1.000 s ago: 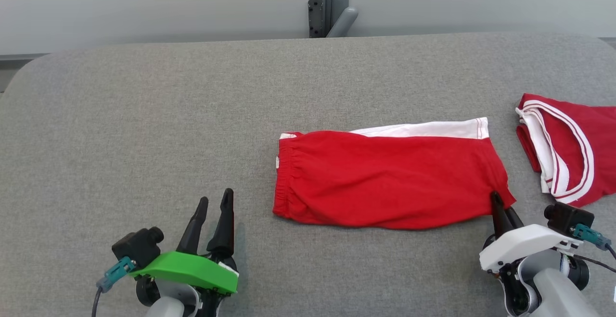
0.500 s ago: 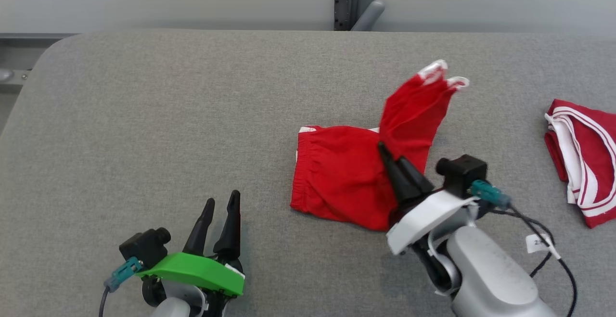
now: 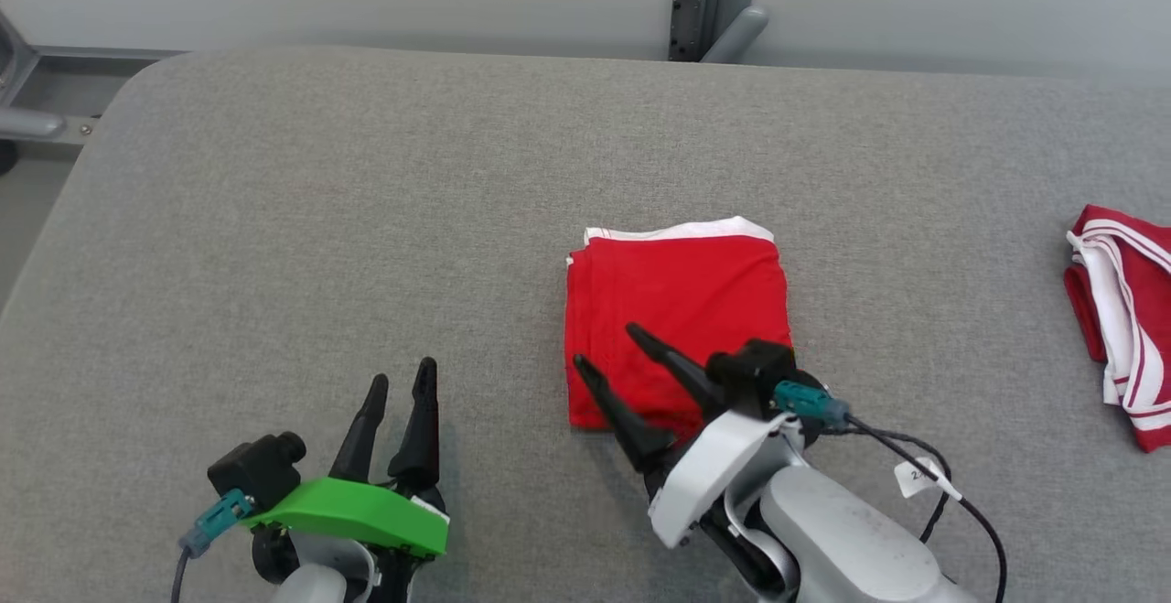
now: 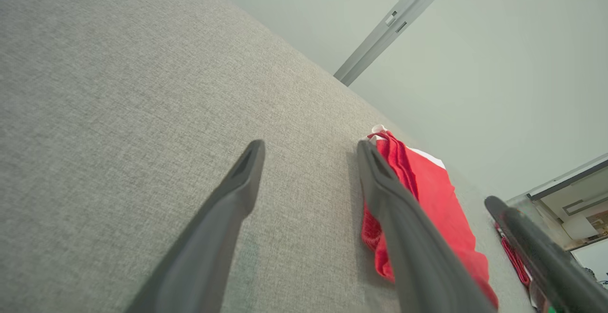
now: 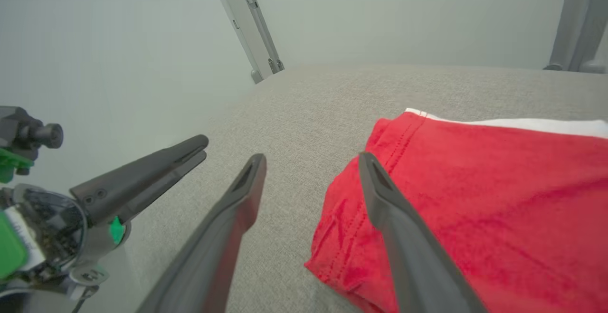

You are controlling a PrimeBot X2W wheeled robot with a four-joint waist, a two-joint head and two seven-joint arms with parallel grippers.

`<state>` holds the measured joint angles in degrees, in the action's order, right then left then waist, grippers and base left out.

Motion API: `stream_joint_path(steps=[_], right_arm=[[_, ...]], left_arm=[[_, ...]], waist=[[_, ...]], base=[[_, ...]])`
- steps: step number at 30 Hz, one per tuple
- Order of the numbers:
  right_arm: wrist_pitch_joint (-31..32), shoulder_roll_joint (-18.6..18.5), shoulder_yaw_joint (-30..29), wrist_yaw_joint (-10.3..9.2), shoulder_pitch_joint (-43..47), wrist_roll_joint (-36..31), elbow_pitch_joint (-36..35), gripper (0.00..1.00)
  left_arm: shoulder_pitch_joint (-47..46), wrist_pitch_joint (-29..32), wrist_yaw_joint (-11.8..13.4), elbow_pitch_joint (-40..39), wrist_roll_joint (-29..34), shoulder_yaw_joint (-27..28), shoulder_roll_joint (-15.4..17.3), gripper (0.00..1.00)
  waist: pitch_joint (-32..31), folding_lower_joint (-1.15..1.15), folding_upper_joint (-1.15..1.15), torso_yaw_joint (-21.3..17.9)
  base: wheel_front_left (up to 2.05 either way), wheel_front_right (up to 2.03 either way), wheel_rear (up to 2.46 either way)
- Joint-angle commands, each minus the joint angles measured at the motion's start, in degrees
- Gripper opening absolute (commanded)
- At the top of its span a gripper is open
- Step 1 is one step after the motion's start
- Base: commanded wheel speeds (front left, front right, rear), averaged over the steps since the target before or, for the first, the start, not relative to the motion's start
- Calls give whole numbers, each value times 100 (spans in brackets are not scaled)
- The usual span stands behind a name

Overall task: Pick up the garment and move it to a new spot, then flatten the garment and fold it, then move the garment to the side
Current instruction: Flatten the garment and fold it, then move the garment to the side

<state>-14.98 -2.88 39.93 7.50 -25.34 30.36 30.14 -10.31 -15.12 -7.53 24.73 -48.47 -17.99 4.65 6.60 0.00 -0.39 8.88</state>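
Head view: we see the garment [image 3: 677, 301], red with a white edge, folded into a square near the middle of the grey table [image 3: 366, 219]. Our right gripper [image 3: 606, 347] is at its near left corner, fingers spread, holding nothing. Our left gripper [image 3: 401, 379], lower left, is spread too. A second garment [image 3: 1121, 310], also red, lies at the right edge.

Left wrist view: we see parted fingers over bare table, the garment to their right.

Right wrist view: we see parted fingers straddling the garment's corner edge.
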Motion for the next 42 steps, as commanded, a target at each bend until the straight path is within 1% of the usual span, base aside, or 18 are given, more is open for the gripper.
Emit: stream_joint_path(steps=[1,4,8,12,15,16,20,26,29,34,37,42], right_arm=[[-18,-49,-153,-4,18,-133,-89,100],[-16,-109,-734,-4,281,-412,-298,100],[-17,-166,-1656,-3,717,-783,-581,100],[-18,-205,-2449,-3,1169,-1109,-688,100],[-18,-211,-2900,-3,1439,-1306,-742,100],[-18,-211,-2900,-3,1439,-1306,-742,100],[-18,-168,-3334,-3,1645,-1566,-853,100],[-18,-88,-3676,-3,1794,-1902,-1120,100],[-19,-56,-3717,-3,1823,-1962,-1210,100],[-19,-28,-3696,-3,1860,-1998,-1317,100],[-19,-16,-3668,-3,1917,-1959,-1352,100],[-19,-10,-3616,-3,2019,-1896,-1345,100]], left_arm=[[45,1,11,-21,143,81,27,100],[82,1,11,-137,443,273,55,100],[176,1,11,-198,842,604,-3,100],[241,1,11,-193,1040,924,-81,100],[321,1,11,-172,1180,1064,-103,100],[321,1,11,-172,1180,1064,-103,100],[356,1,11,-155,1399,1246,-111,100],[485,1,11,-238,1823,1484,-134,100],[559,1,11,-280,2078,1560,-136,100],[704,1,11,-443,2545,1662,-149,100],[854,1,11,-530,2896,1821,-154,100],[1033,1,11,-630,3175,1984,-162,100]], waist=[[-32,0,39,-159],[-58,0,39,-386],[-118,0,39,-668],[-184,0,39,-901],[-223,0,39,-1038],[-223,0,39,-1038],[-257,0,39,-1155],[-327,0,39,-1237],[-402,0,39,-1245],[-532,0,39,-1227],[-625,0,39,-1202],[-748,0,39,-1169]], base=[[0,0,0],[0,0,0],[0,0,0],[0,0,0],[0,0,0],[0,0,0],[0,0,0],[0,0,0],[0,0,0],[0,0,0],[0,0,0],[0,0,0]])
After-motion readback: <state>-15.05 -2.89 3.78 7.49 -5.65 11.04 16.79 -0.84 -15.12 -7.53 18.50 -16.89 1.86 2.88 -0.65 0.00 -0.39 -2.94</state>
